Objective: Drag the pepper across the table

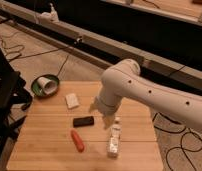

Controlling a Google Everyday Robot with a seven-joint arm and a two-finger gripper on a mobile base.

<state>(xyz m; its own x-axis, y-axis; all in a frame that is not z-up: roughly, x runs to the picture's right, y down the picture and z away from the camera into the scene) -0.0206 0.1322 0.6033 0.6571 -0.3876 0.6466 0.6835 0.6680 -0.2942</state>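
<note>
The pepper [77, 141] is a small orange-red tapered piece lying on the light wood table [39, 150], left of centre and toward the front. My white arm reaches in from the right and bends down over the middle of the table. Its gripper [97, 108] hangs at the arm's lower end, above and to the right of the pepper and well apart from it. The gripper is empty and its jaws stand wide. The arm's bulk hides most of it.
A black rectangular block [83, 121] lies just behind the pepper. A clear small bottle [114, 135] lies to the right. A white piece [72, 100] lies farther back. A green plate with a tipped white cup [45, 86] sits at the back left corner. Cables run over the floor.
</note>
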